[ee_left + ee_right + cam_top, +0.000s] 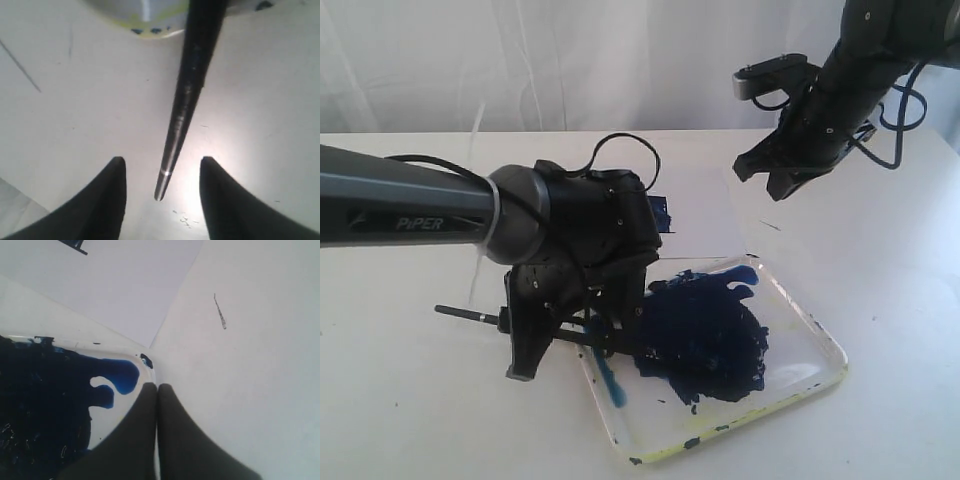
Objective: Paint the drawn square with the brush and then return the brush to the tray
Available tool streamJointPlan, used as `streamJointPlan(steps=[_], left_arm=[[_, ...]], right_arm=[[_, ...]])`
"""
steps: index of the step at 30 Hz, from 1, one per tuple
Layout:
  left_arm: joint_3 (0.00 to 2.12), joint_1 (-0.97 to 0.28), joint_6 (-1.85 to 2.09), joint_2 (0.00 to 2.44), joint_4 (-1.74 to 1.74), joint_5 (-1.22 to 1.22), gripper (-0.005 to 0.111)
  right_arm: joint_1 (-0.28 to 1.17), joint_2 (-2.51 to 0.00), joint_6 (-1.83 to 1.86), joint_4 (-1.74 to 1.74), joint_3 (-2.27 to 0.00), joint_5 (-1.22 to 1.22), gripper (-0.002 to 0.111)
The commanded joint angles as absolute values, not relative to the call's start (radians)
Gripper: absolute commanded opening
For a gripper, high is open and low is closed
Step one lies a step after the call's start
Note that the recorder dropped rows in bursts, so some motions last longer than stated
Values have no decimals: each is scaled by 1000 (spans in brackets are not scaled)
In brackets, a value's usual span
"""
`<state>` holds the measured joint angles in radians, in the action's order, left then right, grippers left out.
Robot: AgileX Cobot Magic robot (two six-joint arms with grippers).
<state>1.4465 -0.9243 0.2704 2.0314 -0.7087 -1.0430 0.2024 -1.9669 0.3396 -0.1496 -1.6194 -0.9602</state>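
The brush (470, 315) lies low, its handle over the table and its other end reaching over the left rim of the tray (825, 352). My left gripper (560, 352) stands over it, open. In the left wrist view the brush (187, 100) runs between the two fingers (112, 200) with a gap on each side. The drawn square (663, 214) shows as a dark blue patch behind the left arm, mostly hidden. My right gripper (782, 182) hangs above the tray's far corner, shut with nothing in it (158, 388).
A large dark blue paint blob (705, 335) covers much of the tray. The white paper sheet (125, 285) lies beyond the tray, with the square's blue corner (75, 245) well in from its edges. A thin dark mark (220, 315) sits on the bare table.
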Motion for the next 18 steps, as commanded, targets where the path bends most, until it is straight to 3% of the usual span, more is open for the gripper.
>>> streamJointPlan(steps=[1,2,5,9,18], left_arm=[[1456,-929,153,1935,-615,-1083,41],[1456,-929,153,1912,-575,-1089,35],[1456,-913,145,1818,-489,-1112,0],[1456,-831,121,1752,-431,-1100,0],[1309,-510,102,1674,-300,-1002,0]], right_arm=[[198,-1962,337,-195,-1616,-983,0],[198,-1962,337,-199,-1616,-995,0],[198,-1962,313,-206,-1616,-1063,0],[198,-1960,278,-206,-1616,-1106,0],[156,-1954,199,-206,-1616,-1114,0]])
